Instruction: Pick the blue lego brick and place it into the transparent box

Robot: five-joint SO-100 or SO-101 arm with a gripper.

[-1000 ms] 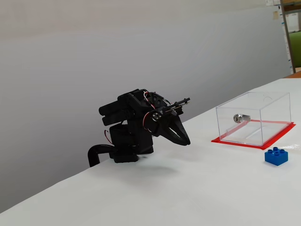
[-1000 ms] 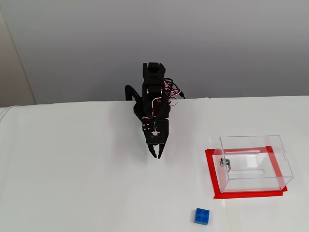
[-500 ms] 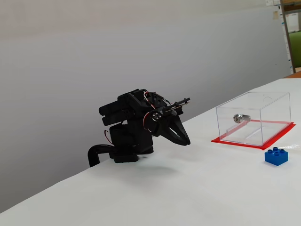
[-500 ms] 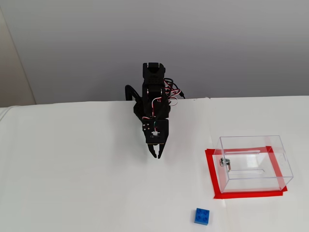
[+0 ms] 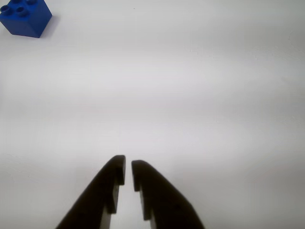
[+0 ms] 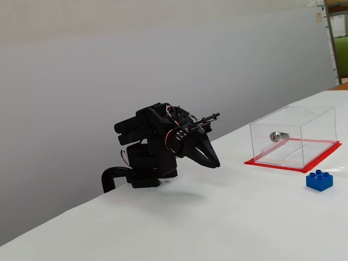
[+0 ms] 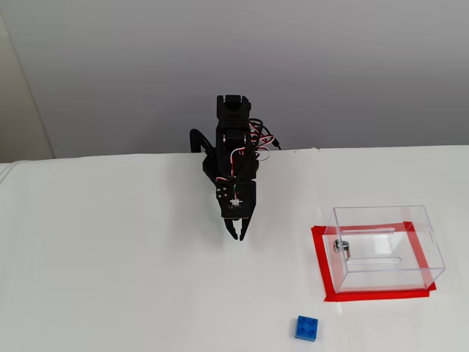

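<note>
The blue lego brick (image 5: 25, 17) lies on the white table at the top left of the wrist view, far from my fingers. In both fixed views (image 6: 319, 180) (image 7: 307, 328) it sits in front of the transparent box (image 6: 293, 136) (image 7: 388, 249), which has a red base rim and a silver lock (image 7: 340, 246). The box is empty. My black gripper (image 5: 128, 166) (image 6: 215, 163) (image 7: 237, 234) is folded near the arm's base, tips pointing down, nearly shut with a thin gap and holding nothing.
The white table (image 7: 110, 279) ends at a grey wall behind the arm's base (image 6: 141, 174). A shelf edge (image 6: 338, 32) shows at the far right in a fixed view.
</note>
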